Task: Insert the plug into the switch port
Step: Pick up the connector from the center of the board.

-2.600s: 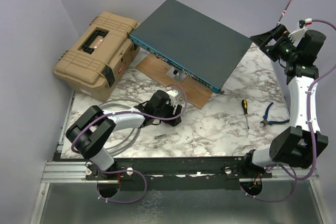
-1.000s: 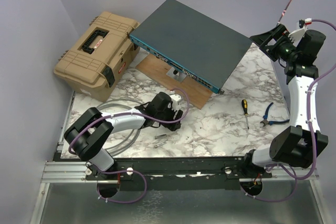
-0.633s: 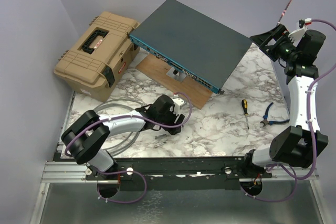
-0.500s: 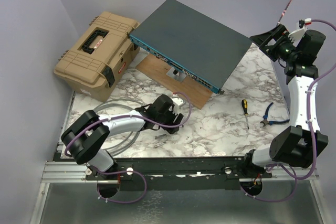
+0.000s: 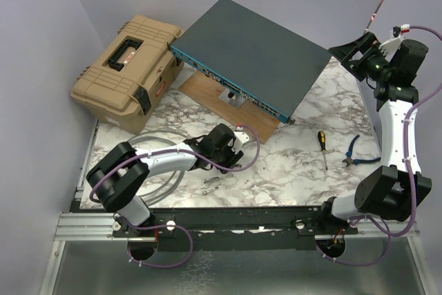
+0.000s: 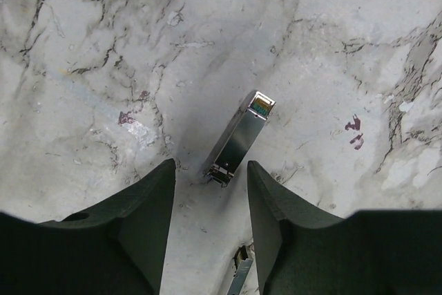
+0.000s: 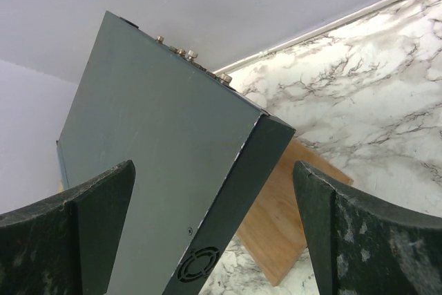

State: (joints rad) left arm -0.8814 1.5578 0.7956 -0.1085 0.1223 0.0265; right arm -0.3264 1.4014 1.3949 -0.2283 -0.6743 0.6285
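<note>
Small silver plug (image 6: 242, 137) lying flat on the marble table (image 6: 97, 67), left gripper (image 6: 210, 169) low over it, jaws apart either side of its near end, not touching, right gripper (image 5: 354, 54) spread wide beside the tilted switch (image 5: 248, 53) at the back

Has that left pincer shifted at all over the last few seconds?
Yes. The left pincer slid toward the front of the table, slightly away from the wooden board.
</note>
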